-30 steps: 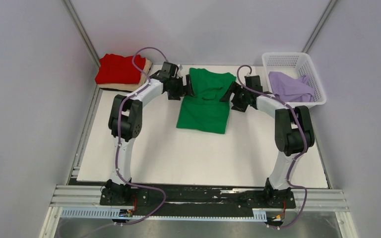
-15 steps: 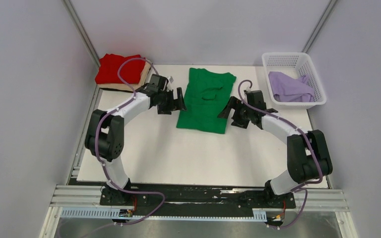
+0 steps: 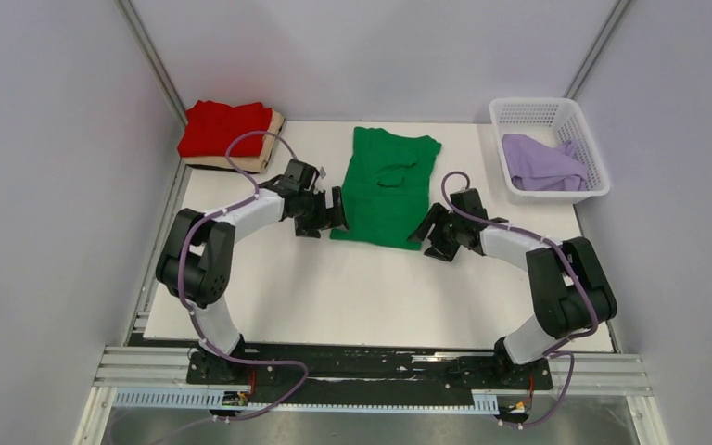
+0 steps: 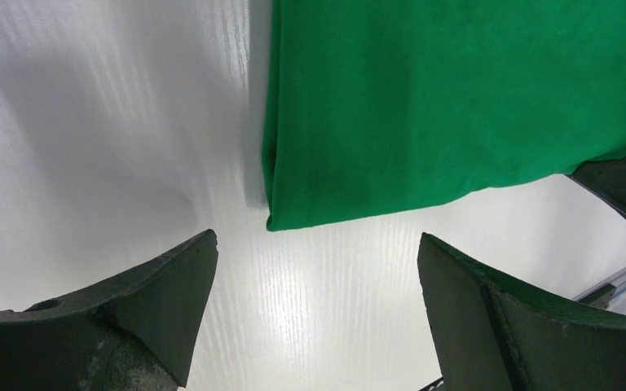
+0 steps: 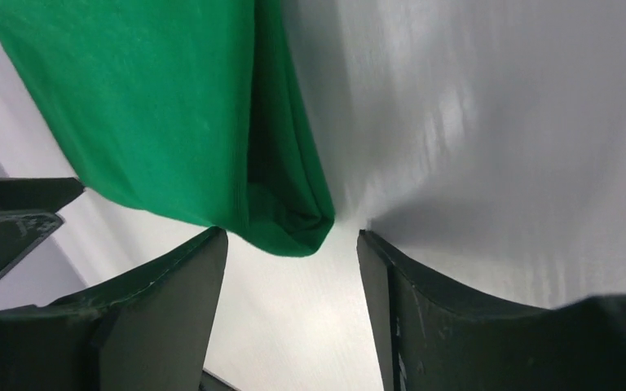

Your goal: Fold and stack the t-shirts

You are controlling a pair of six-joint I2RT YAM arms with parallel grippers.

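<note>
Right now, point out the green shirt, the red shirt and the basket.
green shirt (image 3: 385, 190), top view, middle of the folded body
red shirt (image 3: 222, 130), top view, middle of its upper face
basket (image 3: 530, 113), top view, far lattice wall

I can read no text, label, brand or number in any view. The green t-shirt (image 3: 385, 199) shows only plain cloth (both wrist cameras sit close on it), and the basket (image 3: 530, 111) is bare white lattice.
</note>
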